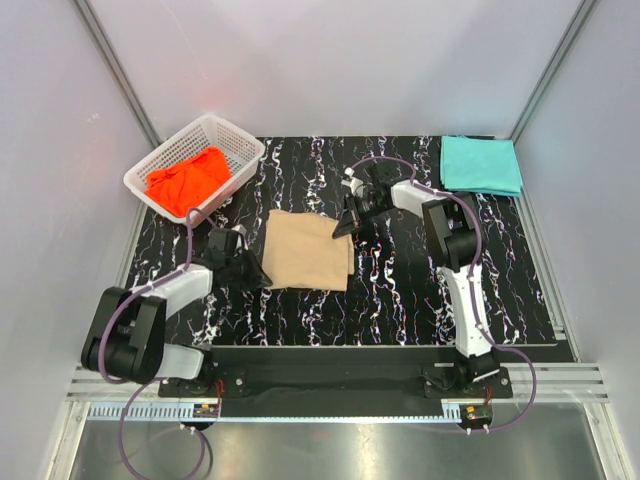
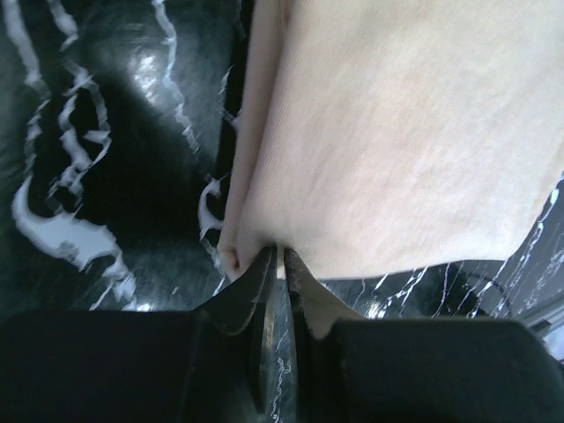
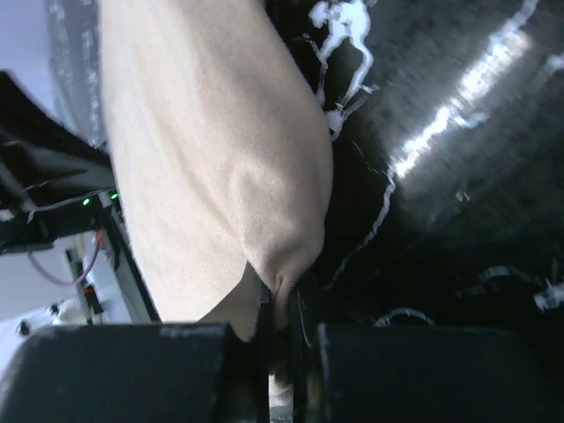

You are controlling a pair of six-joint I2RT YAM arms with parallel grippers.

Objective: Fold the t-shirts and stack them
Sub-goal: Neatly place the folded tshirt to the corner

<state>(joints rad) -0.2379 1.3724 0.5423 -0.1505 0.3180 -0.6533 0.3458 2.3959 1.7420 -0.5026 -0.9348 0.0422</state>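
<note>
- the tan soft cloth t-shirt (image 1: 308,250) lies about mid-way across the black white-veined marbled table (image 1: 400,290), between the two arms. it is a squarish, partly folded pad.
- the left gripper (image 2: 280,256) is nipped almost closed on the shirt's near left corner. its wrist view shows a fold of tan cloth caught between the fingertips.
- the right gripper (image 3: 280,295) is clamped tight on the far right corner, with cloth bunching up out of the pinch.
- with opposite corners in hand, i'd judge the step to be moving or turning this piece for its next fold or for stacking.
- to do it well, i'd lift both corners together and evenly. the cloth should be lightly taut between them so the layers underneath don't slide apart or droop open.
- each bite looks small and right at the edge, so a jerk could pull a corner free. slow and level seems wise.
- the teal folded cloth t-shirt (image 1: 480,165) sits at the far right corner of the table, well apart, and looks like the likely base for the stack.
- the orange-red crumpled cloth t-shirt (image 1: 188,178) lies in the white plastic lattice basket (image 1: 240,150) at the far left, not yet folded.
</note>
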